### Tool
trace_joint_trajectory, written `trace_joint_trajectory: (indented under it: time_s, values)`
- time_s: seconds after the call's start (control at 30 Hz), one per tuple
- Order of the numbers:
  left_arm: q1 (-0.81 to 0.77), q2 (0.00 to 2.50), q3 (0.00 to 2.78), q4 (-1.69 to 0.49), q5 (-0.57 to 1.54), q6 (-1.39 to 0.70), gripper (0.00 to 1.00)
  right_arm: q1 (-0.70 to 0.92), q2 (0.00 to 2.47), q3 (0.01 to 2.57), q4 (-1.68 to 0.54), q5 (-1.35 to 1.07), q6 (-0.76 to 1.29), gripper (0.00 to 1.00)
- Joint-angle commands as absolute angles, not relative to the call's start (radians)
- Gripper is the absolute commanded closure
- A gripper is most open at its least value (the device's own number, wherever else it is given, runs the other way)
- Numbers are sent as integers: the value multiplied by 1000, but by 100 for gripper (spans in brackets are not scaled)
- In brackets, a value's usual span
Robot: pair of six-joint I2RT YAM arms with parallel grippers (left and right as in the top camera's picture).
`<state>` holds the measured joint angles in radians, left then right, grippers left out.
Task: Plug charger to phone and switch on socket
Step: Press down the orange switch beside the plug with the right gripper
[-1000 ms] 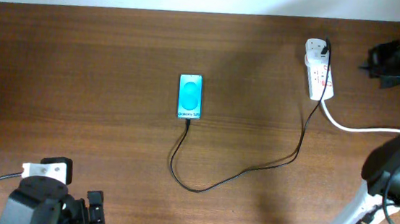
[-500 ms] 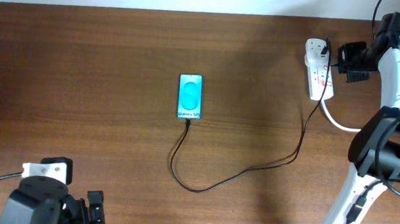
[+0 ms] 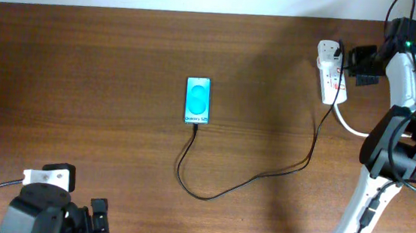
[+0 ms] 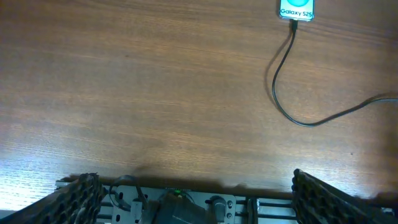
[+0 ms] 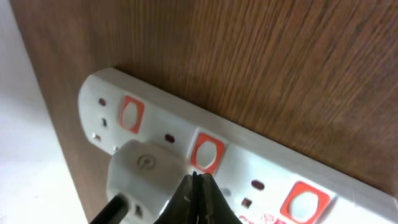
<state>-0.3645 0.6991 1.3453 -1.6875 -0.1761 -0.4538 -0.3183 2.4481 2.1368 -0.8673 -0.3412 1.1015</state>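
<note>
The phone [image 3: 198,100] lies face up mid-table, its cyan screen lit; its lower edge shows in the left wrist view [image 4: 296,10]. The black charger cable [image 3: 244,181] runs from the phone's bottom end, where its tip sits, in a loop to the white socket [image 3: 330,74] at the far right; it also shows in the left wrist view [image 4: 281,93]. My right gripper [image 3: 357,63] is shut, right beside the socket. In the right wrist view its closed tips [image 5: 196,175] sit just below a red-marked switch [image 5: 208,153], next to the white plug [image 5: 144,171]. My left gripper [image 4: 193,186] is open and empty near the front edge.
The socket's thick white cord [image 3: 369,133] runs right across the table past the right arm. The table's far edge meets a white wall just behind the socket. The left arm's gripper end shows at the front left.
My right gripper has moved left from the table's far right edge to the socket's side. The left arm, the phone and the cable have not moved.
</note>
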Motion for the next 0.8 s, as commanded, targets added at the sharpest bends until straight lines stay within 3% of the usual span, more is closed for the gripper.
trace_joint_trajectory:
  time_s: [0.0,0.77]
  values:
    - [-369,694,1342,-1688,-181,-459,1,-301,2479,2152,-860,-321,1116,96]
    - [-369,694,1342,-1688,-181,-459,1,-282,2496,2152,-842,-401,1127,96]
